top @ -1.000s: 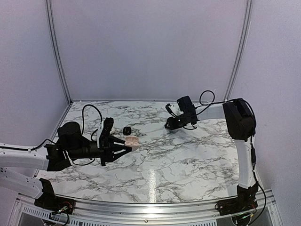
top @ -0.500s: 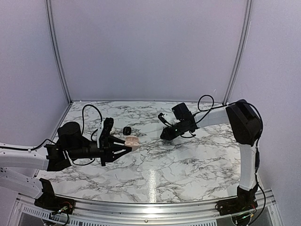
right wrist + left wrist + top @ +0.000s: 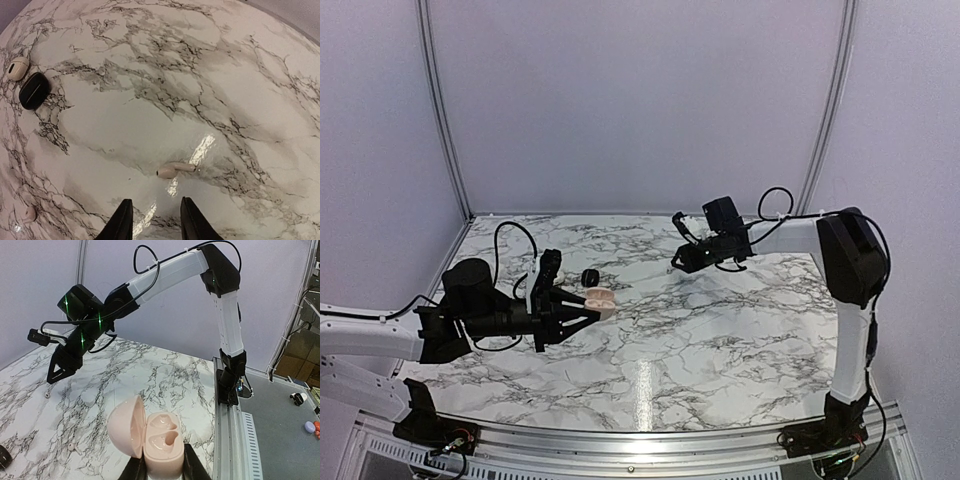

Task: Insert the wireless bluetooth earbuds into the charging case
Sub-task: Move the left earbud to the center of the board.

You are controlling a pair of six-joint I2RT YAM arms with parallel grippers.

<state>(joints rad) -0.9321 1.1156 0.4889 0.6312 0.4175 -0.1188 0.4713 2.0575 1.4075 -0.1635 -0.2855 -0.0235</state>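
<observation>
Gripper L (image 3: 164, 467) clamped on open pink case (image 3: 161, 442); gripper R (image 3: 152, 218) apart, near white earbud (image 3: 175, 170).

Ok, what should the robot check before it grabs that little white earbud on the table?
1. pink case lid open: ok.
2. Both wells empty: ok.
3. left tool shut on the pink case: ok.
4. right tool open, nothing in it: ok.
5. right tool down around the white earbud: not ok, the earbud lies just ahead of its fingers.
6. Which well fits this earbud: cannot tell.
</observation>
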